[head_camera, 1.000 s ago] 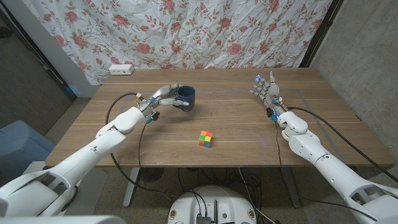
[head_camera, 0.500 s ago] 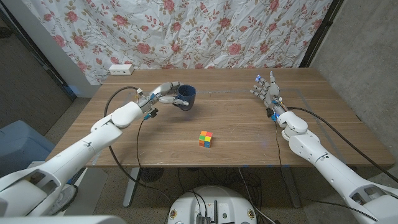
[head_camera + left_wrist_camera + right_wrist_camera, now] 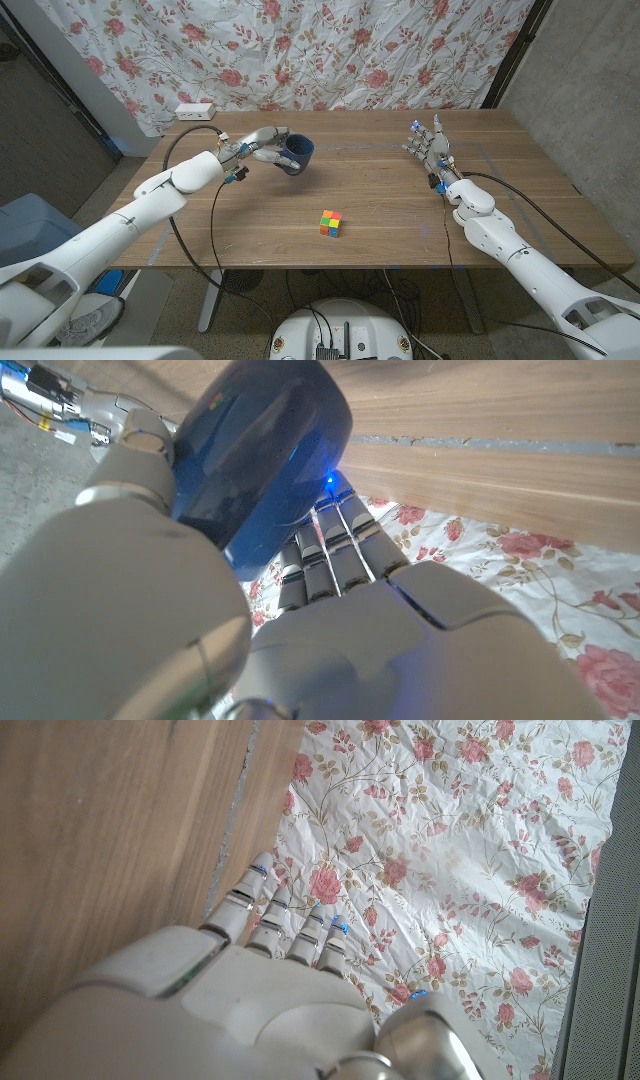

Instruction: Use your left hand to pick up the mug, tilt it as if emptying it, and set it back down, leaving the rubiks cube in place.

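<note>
Dark blue and glossy, the mug (image 3: 295, 154) sits in the grip of the left hand (image 3: 258, 146), whose fingers (image 3: 268, 133) wrap round its side while the thumb closes on it from below. In the head view it is over the far left part of the wooden table (image 3: 400, 215), tipped so that its open mouth faces up and to the right; whether it touches the tabletop I cannot tell. The left wrist view shows the mug (image 3: 262, 455) pressed close against the left hand (image 3: 330, 630), fingers (image 3: 330, 550) lying along its wall.

Nearer the front edge, well apart from the mug, the rubiks cube (image 3: 331, 223) rests on the table. On the right side the right hand (image 3: 428, 146) stands with its fingers spread and pointing away from the robot, holding nothing. A white power strip (image 3: 196, 111) lies at the far left corner, before the floral curtain (image 3: 330, 50).
</note>
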